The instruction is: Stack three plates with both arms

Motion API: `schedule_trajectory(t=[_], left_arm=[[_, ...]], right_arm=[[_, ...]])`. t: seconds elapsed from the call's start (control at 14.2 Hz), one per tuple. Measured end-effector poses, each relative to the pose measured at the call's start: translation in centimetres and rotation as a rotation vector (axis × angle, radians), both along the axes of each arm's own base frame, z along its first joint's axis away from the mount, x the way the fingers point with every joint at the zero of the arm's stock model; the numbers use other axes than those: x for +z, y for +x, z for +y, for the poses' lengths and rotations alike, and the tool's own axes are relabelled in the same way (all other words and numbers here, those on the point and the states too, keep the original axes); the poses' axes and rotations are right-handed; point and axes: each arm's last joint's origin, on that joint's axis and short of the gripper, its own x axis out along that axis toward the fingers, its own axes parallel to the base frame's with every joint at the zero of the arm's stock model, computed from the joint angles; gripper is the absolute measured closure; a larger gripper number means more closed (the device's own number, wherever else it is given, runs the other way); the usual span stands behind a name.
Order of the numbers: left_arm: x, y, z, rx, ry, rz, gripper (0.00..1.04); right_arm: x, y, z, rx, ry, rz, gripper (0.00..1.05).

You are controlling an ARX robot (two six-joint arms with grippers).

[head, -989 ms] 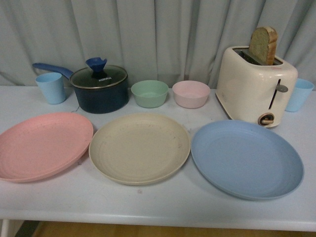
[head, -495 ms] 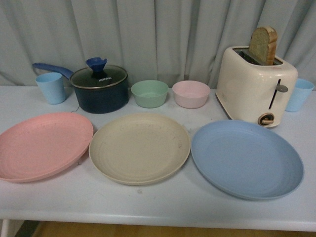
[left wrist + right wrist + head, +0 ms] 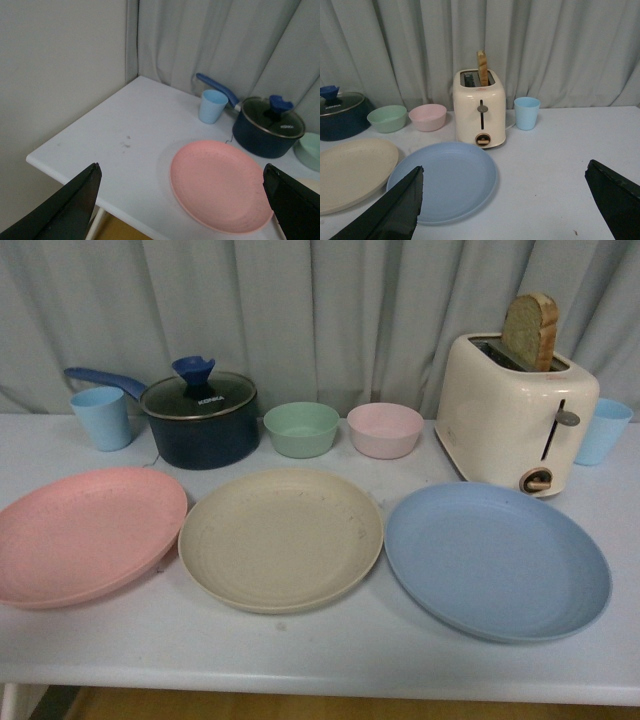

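Front view shows the three plates flat and unstacked in a row along the near side of the tabletop (image 3: 330,655). The pink plate (image 3: 88,535) lies on the left, the beige plate (image 3: 280,538) in the middle and the blue plate (image 3: 497,560) on the right. Neighbouring rims sit just beside each other, and actual contact cannot be judged. This layout probably gives each arm one outer plate to carry onto the middle one. Neither arm appears here. Behind stand a saucepan (image 3: 200,430), a green bowl (image 3: 301,429), a pink bowl (image 3: 385,430) and a toaster (image 3: 515,415) with a bread slice (image 3: 530,332) sticking up. White lettering on the saucepan lid is too small to read surely.

Left wrist view has the left claw (image 3: 180,166) spread wide and gripping nothing. It is raised above the tabletop, with the pink plate framed between its fingers, likely lined up for a first reach.

Right wrist view has the right claw (image 3: 505,166) equally wide and empty, facing the blue plate with the toaster beyond.
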Motion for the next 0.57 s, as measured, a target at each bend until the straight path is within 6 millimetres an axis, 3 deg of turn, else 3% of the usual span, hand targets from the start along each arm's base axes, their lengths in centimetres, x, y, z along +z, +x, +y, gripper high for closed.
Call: schedule_trajectory(t=[0.28, 0.42, 0.49, 0.57], left_arm=[[-1.3, 11.3, 7.5, -0.132, 0.078, 0.183, 0.07], [-4.8, 15.8, 9.7, -0.208, 0.017, 0.35, 0.07], [-8.0, 19.2, 10.7, -0.271, -0.032, 0.445, 0.07], [-9.2, 21.1, 10.4, -0.305, -0.025, 0.466, 0.07]], right_arm=[[0.0, 0.0, 0.0, 0.001, 0.0, 0.0, 0.06], [0.0, 0.0, 0.0, 0.0, 0.0, 0.0, 0.06], [0.0, 0.0, 0.0, 0.001, 0.0, 0.0, 0.06], [0.0, 0.0, 0.0, 0.0, 0.0, 0.0, 0.06]])
